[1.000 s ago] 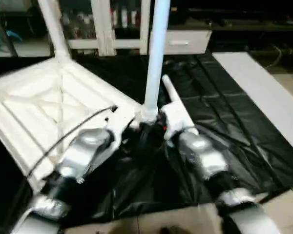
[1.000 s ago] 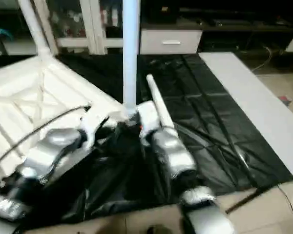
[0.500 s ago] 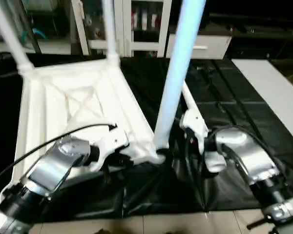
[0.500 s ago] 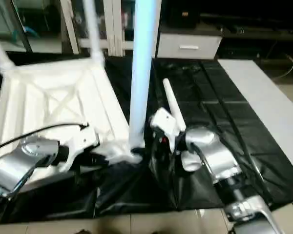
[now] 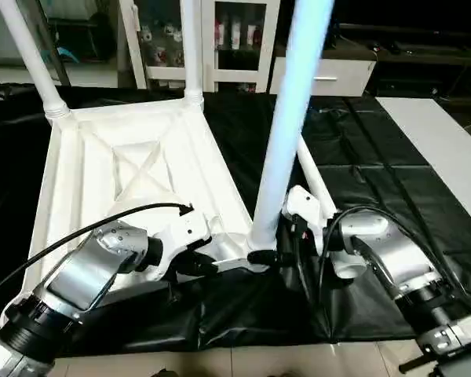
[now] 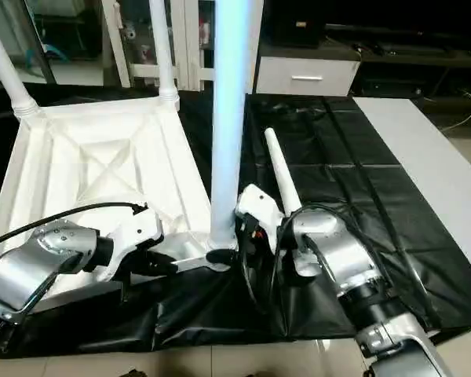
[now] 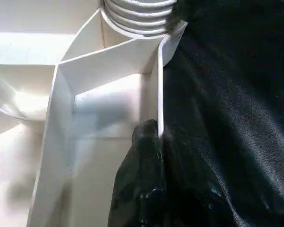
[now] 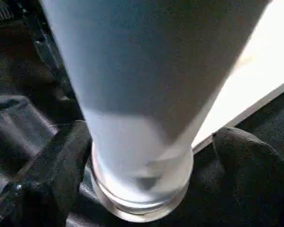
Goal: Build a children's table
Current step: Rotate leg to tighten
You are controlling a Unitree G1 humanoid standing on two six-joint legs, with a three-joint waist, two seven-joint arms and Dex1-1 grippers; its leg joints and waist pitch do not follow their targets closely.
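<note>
Both silver forearms have swung outward from the cramped huddle of 1 second ago, and the head camera now looks squarely down on the upturned tabletop (image 5: 125, 169), which lies ribbed side up on the black-covered work surface (image 5: 377, 165). 3 legs stand in corner sockets: 2 at the far corners, one on the left (image 5: 31, 59) and one on the right (image 5: 191, 47), and the near leg (image 5: 286, 133), which rises between the arms from the near right corner. A 4th leg (image 6: 281, 177) lies loose on the black cover just beyond the right arm, so by the look of it 1 leg is left to fit, in the near left corner hidden behind the left forearm. The left gripper (image 5: 190, 263) has its black fingers (image 7: 144, 156) closed together against the tabletop's thin edge wall close to the near leg's socket, though whether they pinch that wall cannot be told. The right gripper (image 8: 151, 161) has its fingers set wide apart, 1 on each side of the near leg's base, neither plainly pressing on it. Compared with half a second ago, the right wrist has drawn in closer to that leg's base, while the table itself has turned slightly on the cover. A white glass-door cabinet (image 5: 235, 35) stands behind.
</note>
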